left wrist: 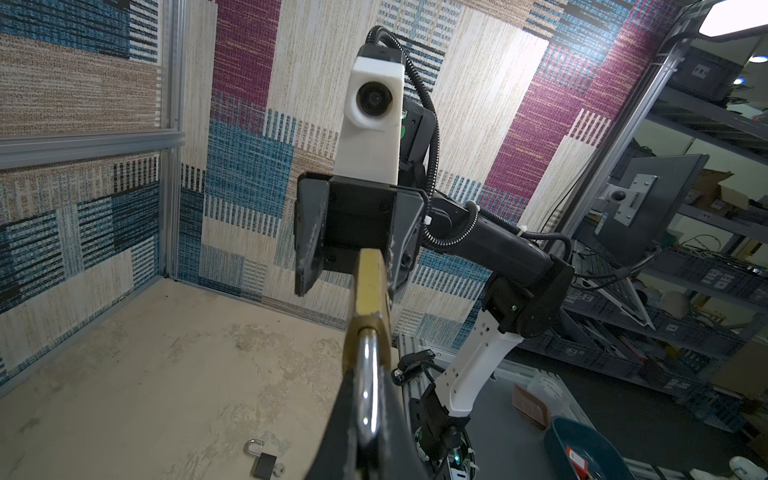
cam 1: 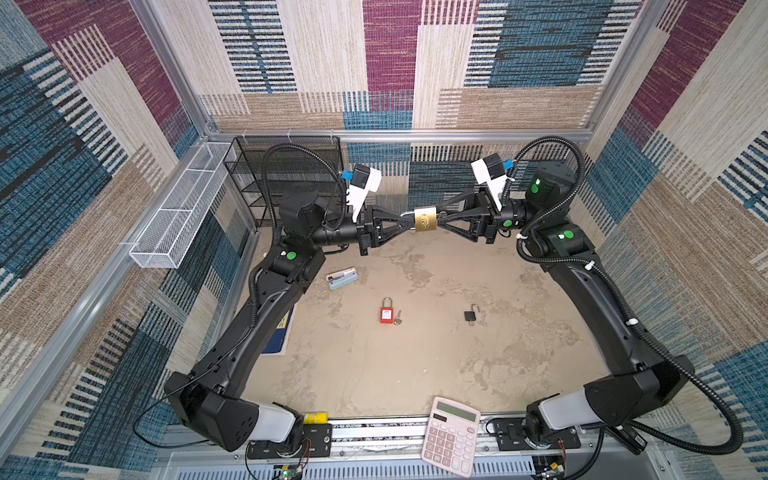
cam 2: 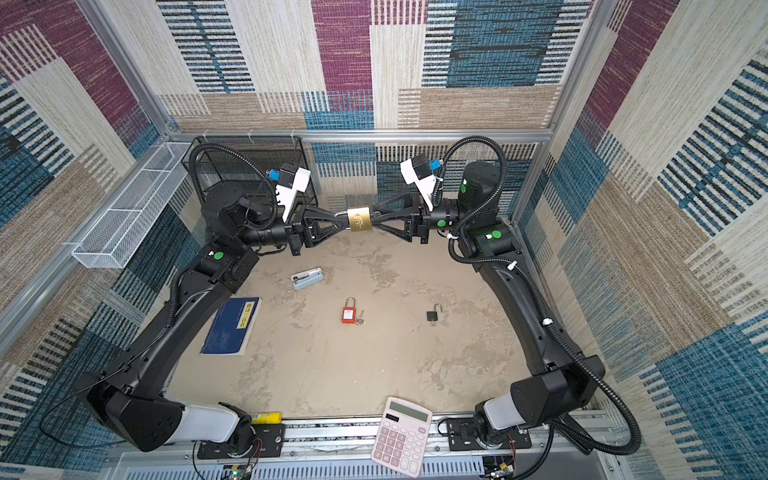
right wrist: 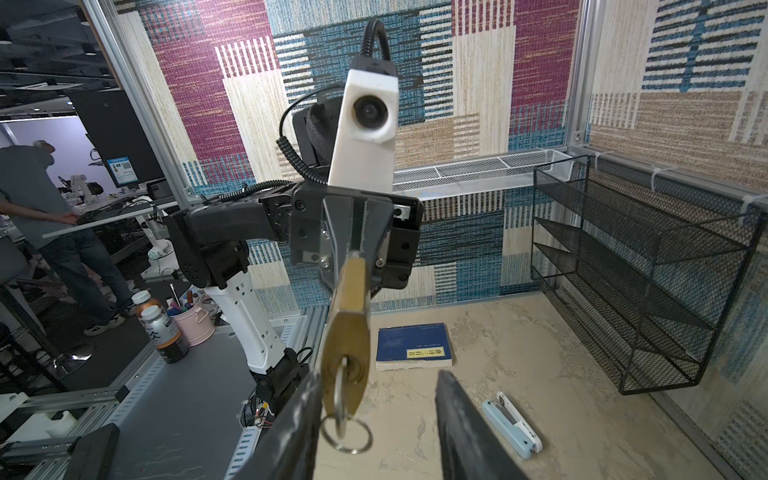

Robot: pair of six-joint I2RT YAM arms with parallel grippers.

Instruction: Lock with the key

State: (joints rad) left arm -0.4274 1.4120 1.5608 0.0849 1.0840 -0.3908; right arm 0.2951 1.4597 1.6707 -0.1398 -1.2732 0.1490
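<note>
Padlocks 3: brass padlock point(cam 1: 425, 219), red padlock point(cam 1: 386, 314), black padlock point(cam 1: 470, 316); calculator point(cam 1: 451, 436) 1

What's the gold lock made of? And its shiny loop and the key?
Gold lock: probably brass, yellow metal with a dull, brushed sheen.
Loop: likely polished steel, silvery with bright mirror-like glints.
Key: silvery metal, perhaps steel or nickel-plated; can't tell which.

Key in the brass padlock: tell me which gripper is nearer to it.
Right. The right gripper, jaws open, straddles the key; the left gripper is shut on the shackle at the far end of the brass padlock.
</note>
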